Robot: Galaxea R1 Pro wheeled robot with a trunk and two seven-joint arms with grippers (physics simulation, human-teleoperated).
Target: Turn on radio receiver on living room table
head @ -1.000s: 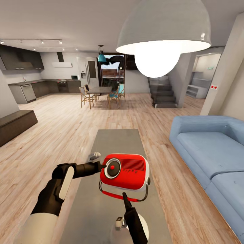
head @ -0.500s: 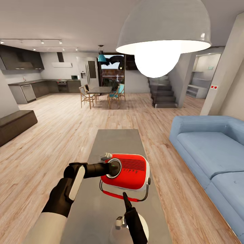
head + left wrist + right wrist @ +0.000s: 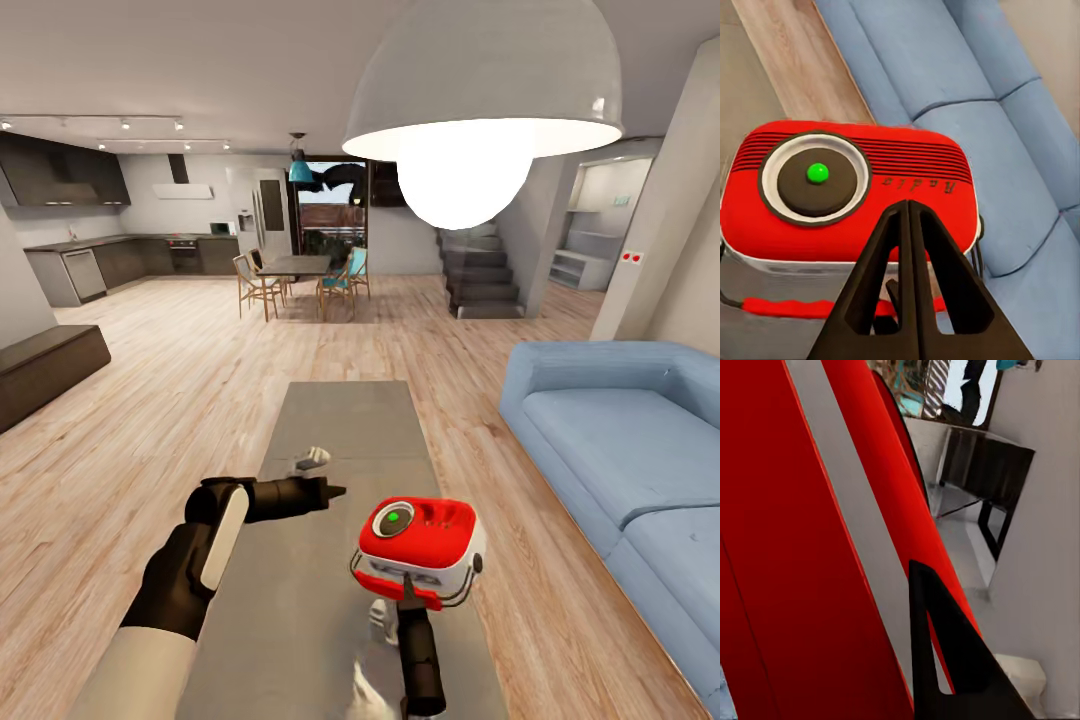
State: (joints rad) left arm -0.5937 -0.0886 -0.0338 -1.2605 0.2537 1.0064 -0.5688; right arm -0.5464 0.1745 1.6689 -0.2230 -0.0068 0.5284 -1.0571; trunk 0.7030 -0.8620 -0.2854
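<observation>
The left claw point(image 3: 335, 491) is pinched shut, holding nothing. The radio point(image 3: 420, 535) is just past its tip, toward the sofa point(image 3: 620, 440). The right claw point(image 3: 408, 590) is closed on its handle, holding it up.

Long, low grey surface point(image 3: 345, 420) with a seam across the top, standing on light wood plank floor point(image 3: 190, 390) beside a blue sofa point(image 3: 610, 440). Held up above its near part, closer to the sofa side, a red radio receiver point(image 3: 420, 535), dial showing a green dot.

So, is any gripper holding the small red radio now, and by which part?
Yes. The right gripper holds the red radio up by the handle. The left gripper is apart from it.
</observation>
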